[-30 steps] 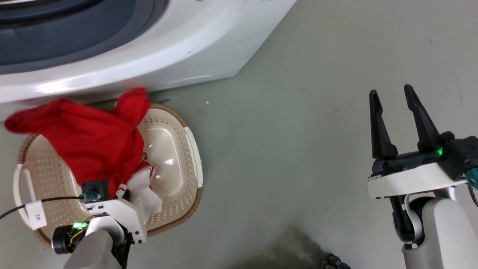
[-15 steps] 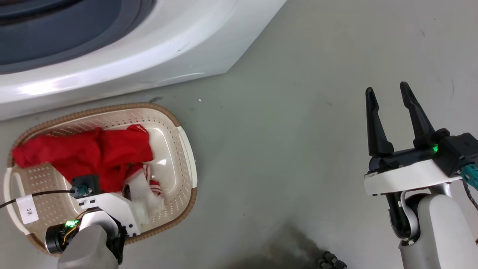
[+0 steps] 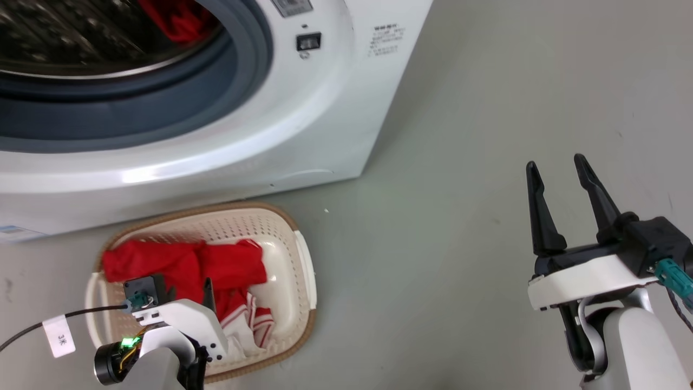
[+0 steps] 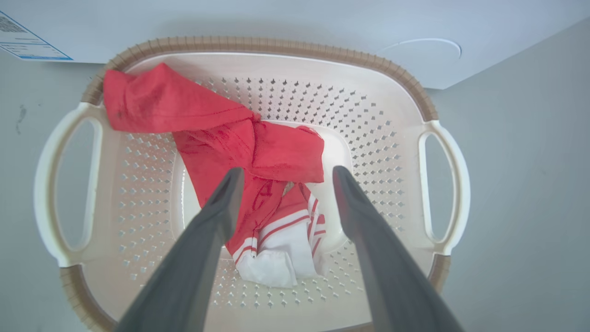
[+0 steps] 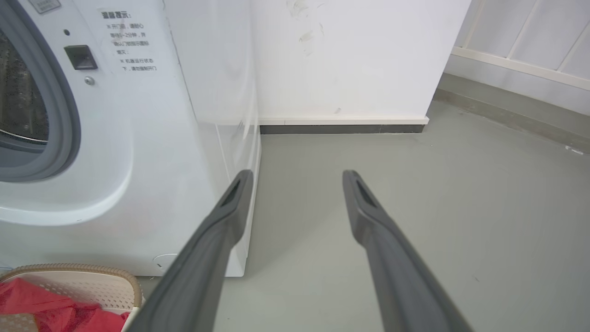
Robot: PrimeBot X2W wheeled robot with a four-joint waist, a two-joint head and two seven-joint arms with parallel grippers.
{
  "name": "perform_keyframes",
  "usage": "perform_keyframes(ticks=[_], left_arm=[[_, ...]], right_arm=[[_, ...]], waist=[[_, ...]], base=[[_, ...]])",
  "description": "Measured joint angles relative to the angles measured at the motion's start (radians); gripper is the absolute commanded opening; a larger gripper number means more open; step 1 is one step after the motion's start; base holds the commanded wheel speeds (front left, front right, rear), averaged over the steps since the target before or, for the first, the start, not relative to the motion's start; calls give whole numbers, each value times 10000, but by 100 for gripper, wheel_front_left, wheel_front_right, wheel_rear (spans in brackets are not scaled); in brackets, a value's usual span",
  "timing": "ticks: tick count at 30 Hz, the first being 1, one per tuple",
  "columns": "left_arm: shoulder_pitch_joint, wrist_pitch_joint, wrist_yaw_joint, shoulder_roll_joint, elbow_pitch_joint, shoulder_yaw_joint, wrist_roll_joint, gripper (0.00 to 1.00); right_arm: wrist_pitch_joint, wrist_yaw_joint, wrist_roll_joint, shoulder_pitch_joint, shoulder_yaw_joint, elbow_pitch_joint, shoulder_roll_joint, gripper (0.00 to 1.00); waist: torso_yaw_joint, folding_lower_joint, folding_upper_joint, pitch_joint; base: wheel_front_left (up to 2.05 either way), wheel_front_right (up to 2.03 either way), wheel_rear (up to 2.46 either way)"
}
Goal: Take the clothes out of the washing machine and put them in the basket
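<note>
The cream basket (image 3: 304,260) stands on the floor right in front of the white washing machine (image 3: 325,108). Red clothes (image 3: 184,265) with white bands lie heaped inside it. In the left wrist view my left gripper (image 4: 286,173) hangs open just above those clothes (image 4: 216,133) and the basket's rim (image 4: 276,44), holding nothing. A further red garment (image 3: 173,19) lies in the steel drum behind the grey porthole rim. My right gripper (image 3: 555,161) stands open and empty over bare floor, far right of the basket. The right wrist view has that gripper (image 5: 298,173) beside the machine's corner (image 5: 230,138).
Grey floor (image 3: 460,216) stretches to the right of the machine. A white wall with a dark skirting (image 5: 341,129) stands behind it. A black cable with a paper tag (image 3: 59,338) trails from my left wrist. The basket's corner (image 5: 92,269) sits at the machine's foot.
The red garment that hung from my left gripper has dropped into the basket, and the gripper is open above it. The head camera has tilted up, bringing the drum into view. The right arm has risen a little, its gripper still open.
</note>
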State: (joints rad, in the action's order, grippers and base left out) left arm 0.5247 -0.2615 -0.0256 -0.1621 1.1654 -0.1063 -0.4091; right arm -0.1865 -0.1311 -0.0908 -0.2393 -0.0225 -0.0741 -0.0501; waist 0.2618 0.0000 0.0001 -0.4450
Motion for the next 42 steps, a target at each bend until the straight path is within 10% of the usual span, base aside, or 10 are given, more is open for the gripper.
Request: perform_keyframes(ticks=[24, 42], left_arm=[[-2482, -17, 408, 520, -7267, 1415, 1981, 100], [2055, 1837, -454, -1404, -5676, 1689, 1567, 100]], right_arm=[[1005, 0, 384, 1260, 251, 1081, 0, 100], [180, 0, -562, 752, -119, 458, -6, 100]], waist=[[-1243, -2, 0, 2286], [405, 0, 0, 892]], base=[[0, 0, 0], [0, 0, 0]])
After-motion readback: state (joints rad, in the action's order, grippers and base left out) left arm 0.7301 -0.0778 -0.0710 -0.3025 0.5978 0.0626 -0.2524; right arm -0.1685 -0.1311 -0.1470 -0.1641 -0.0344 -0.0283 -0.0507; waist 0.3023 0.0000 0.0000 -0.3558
